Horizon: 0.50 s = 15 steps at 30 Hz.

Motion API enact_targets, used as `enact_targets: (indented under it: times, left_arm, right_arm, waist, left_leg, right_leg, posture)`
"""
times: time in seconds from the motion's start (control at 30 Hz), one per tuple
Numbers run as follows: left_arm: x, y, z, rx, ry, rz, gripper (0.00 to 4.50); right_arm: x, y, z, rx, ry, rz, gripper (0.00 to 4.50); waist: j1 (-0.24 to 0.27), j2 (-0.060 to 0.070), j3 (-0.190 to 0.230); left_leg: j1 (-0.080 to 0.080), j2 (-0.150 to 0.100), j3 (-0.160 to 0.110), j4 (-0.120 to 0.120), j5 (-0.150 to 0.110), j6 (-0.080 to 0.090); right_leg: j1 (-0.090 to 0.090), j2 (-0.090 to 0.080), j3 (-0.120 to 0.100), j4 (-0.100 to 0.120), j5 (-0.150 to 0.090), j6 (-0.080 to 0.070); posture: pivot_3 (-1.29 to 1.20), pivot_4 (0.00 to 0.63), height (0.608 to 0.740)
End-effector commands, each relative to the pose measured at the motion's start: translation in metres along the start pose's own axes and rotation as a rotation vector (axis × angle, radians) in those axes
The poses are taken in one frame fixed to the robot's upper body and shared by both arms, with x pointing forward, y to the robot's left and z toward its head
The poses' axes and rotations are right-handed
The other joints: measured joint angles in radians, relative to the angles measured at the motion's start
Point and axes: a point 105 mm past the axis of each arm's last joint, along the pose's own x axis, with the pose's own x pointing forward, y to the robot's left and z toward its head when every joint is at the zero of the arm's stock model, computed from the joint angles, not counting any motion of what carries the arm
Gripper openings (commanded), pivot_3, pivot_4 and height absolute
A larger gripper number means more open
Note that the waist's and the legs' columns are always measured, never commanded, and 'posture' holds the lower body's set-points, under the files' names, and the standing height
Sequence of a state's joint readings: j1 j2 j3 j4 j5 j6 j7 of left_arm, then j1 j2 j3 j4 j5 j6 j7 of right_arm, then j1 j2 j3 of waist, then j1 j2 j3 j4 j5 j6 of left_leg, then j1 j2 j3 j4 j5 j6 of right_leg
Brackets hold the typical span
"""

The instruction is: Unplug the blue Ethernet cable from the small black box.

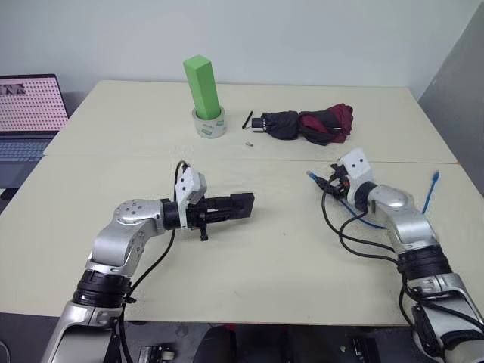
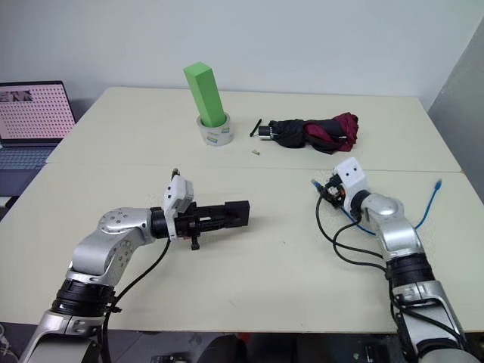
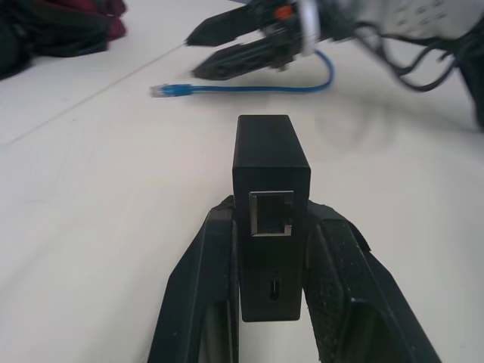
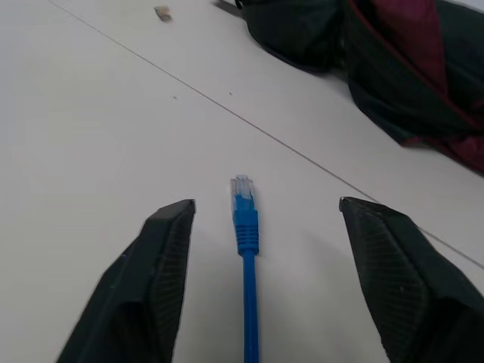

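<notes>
left gripper (image 1: 243, 205) is nearest, low over the near-left of the table (image 1: 265, 280), fingers clenched on the small black box (image 3: 270, 219), held by its two side faces with the port end facing back toward the wrist. port is empty, so the unplug looks done.

blue ethernet cable (image 4: 246, 249) lies loose on the table to the right, well apart from the box. its pale plug sits between the right gripper (image 4: 265, 219) fingers, which are spread wide and grasping nothing. far end of the cord runs off by the right table edge.

handling, my read:
- box: light, rigid, matte; side-face pinch suits it, little slip risk.
- cable: light, floppy, springs back into its curve. grab it at the stiff plug or the boot right behind it, not mid-cord. the plug's latch tab is probably the fragile bit.

umbrella (image 1: 314, 125) and green block in tape roll (image 1: 204, 94) sit far, out of the way.
</notes>
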<state>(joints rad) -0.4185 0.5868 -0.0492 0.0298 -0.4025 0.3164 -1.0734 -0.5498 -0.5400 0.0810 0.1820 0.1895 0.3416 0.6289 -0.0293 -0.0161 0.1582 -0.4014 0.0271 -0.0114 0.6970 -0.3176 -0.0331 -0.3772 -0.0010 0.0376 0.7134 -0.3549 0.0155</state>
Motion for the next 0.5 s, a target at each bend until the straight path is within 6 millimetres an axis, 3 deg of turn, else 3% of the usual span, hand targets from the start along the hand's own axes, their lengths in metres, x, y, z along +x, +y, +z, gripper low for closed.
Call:
enact_targets:
  times: [0.03,0.07,0.2,0.5]
  left_arm:
    - [-0.014,0.037,0.006,0.129,-0.054,0.283,0.79]
    - [-0.016,0.044,0.006,0.149,-0.061,0.346,0.79]
    - [-0.031,0.074,-0.002,0.205,-0.088,0.621,0.79]
    - [-0.044,0.094,-0.037,0.034,-0.142,0.878,0.79]
  right_arm:
    - [-0.028,0.052,0.046,-0.032,-0.134,0.34,4.21]
    - [-0.035,0.065,0.052,-0.033,-0.147,0.413,4.42]
    - [-0.048,0.101,0.078,-0.039,-0.211,0.562,4.5]
    - [-0.031,0.108,0.073,-0.106,-0.156,0.512,4.5]
  waist:
    - [0.001,0.0,0.0]
    - [0.002,0.0,0.0]
    - [0.0,0.0,0.0]
    - [0.003,-0.001,-0.001]
  left_leg:
    - [0.0,0.0,0.0,0.0,0.0,0.0]
    - [0.0,0.0,0.0,0.0,0.0,0.0]
    - [0.001,0.0,-0.001,0.0,0.0,0.001]
    - [0.0,-0.001,-0.002,0.001,0.0,0.0]
  right_leg:
    - [0.0,0.0,0.0,0.0,0.0,0.0]
    - [0.0,0.0,0.0,0.0,0.0,0.0]
    - [0.0,0.0,-0.001,0.001,0.0,0.0]
    - [0.001,-0.001,-0.002,0.0,0.0,0.0]
  posture:
    - [0.0,0.15,0.74]
    - [0.0,0.15,0.74]
    - [0.0,0.15,0.74]
    - [0.0,0.15,0.74]
